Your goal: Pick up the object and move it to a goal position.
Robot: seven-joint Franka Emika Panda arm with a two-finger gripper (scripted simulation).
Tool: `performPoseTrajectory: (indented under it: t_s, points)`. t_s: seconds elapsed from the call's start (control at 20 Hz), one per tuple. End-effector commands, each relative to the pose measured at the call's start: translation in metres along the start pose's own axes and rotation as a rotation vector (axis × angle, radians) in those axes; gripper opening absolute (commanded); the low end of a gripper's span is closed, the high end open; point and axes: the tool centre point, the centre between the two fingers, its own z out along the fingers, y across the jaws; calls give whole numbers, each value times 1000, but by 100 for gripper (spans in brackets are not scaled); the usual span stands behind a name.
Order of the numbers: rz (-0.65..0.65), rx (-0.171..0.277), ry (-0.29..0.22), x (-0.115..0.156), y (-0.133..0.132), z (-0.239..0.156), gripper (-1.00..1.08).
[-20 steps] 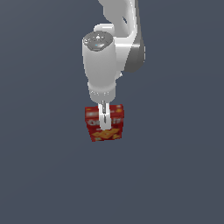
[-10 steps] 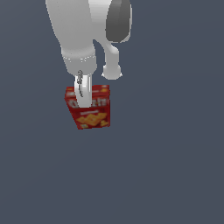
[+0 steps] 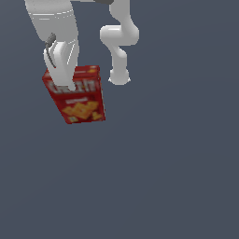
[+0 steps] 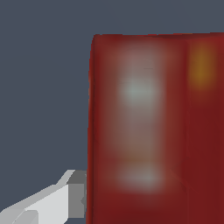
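The object is a red cracker box (image 3: 79,95) with white lettering and orange crackers pictured. It hangs tilted in the upper left of the exterior view, lifted off the grey floor. My gripper (image 3: 67,80) comes down from above and is shut on the box's upper part, one white finger lying across its front face. In the wrist view the box (image 4: 153,131) fills most of the picture as a blurred red face, and one grey-white finger (image 4: 57,201) presses against its side. The other finger is hidden behind the box.
The arm's white links and base (image 3: 119,74) stand just to the exterior view's right of the box. A plain grey floor (image 3: 163,177) stretches all around.
The arm has carried the box toward the exterior view's left and upward. The box has also tilted more and looks larger in the picture.
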Motion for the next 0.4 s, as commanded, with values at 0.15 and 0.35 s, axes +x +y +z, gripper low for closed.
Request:
performPoseTrajectory:
  t_s: [0.15, 0.35]
  points:
    - [-1, -1, 0, 13, 5, -21, -100]
    - [-2, -1, 1, 16, 6, -25, -100]
